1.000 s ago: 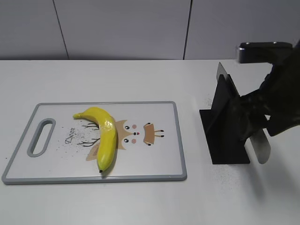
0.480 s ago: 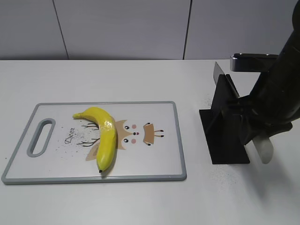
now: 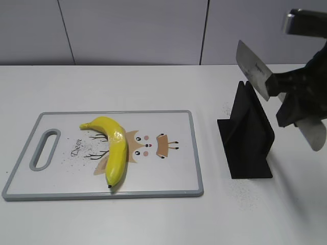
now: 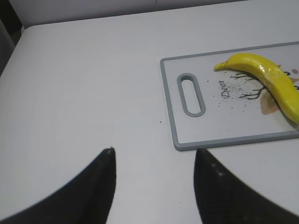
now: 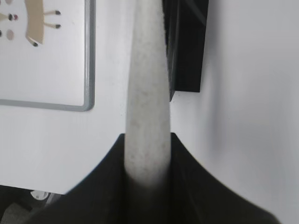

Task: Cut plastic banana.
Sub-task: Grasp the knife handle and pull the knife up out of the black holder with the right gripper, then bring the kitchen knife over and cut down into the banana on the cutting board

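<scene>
The plastic banana (image 3: 115, 148) lies on the white cutting board (image 3: 171, 176), left of its middle; it also shows in the left wrist view (image 4: 271, 81). My right gripper (image 3: 295, 102) is shut on a knife and holds it in the air above the black knife stand (image 3: 250, 138). The blade (image 3: 253, 69) points up and left, and the pale handle (image 5: 147, 93) runs between the jaws (image 5: 147, 135). My left gripper (image 4: 154, 151) is open and empty over bare table, left of the board's handle end (image 4: 191, 93). It is out of the exterior view.
The knife stand also shows in the right wrist view (image 5: 187, 46), right of the board's corner (image 5: 86, 93). A grey wall runs behind the white table (image 3: 153, 81). Dark specks lie on the board near the banana.
My right gripper has lifted the knife up and to the right, out of the black stand. The banana and board have not moved.
</scene>
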Motion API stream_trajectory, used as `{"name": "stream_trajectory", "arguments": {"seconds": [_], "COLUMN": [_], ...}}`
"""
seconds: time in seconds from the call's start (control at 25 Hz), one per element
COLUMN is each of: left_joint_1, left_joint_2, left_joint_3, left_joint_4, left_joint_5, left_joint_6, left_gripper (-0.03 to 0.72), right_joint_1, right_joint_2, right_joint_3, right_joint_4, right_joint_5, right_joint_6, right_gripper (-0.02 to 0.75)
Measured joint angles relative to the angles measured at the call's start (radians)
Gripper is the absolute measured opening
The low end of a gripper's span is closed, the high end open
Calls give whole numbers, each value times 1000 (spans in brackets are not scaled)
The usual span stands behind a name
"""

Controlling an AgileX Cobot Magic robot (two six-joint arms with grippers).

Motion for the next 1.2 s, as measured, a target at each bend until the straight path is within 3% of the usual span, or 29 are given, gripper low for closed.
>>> {"name": "stream_trajectory", "arguments": {"seconds": [0.24, 0.48, 0.64, 0.88, 1.2], "left_joint_1": [0, 0, 0, 0, 0], "left_joint_2": [0, 156, 391, 783, 1195], "left_joint_3": [-1, -74, -153, -345, -682], "left_joint_4": [1, -3, -10, -110, -422], "left_joint_5": [-8, -57, -186, -289, -213], "left_joint_6": [0, 0, 36, 266, 734], "left_gripper": [516, 514, 514, 514, 514], "right_joint_1": [0, 0, 0, 0, 0], "right_joint_2": [-152, -189, -114, 67, 262], "right_joint_3": [0, -14, -83, -242, -500], "right_joint_4": [-25, -36, 33, 137, 176], "right_joint_5": [-7, -7, -6, 28, 234], "right_joint_6": [8, -193, -388, -641, -880], "right_gripper": [162, 162, 162, 162, 160]}}
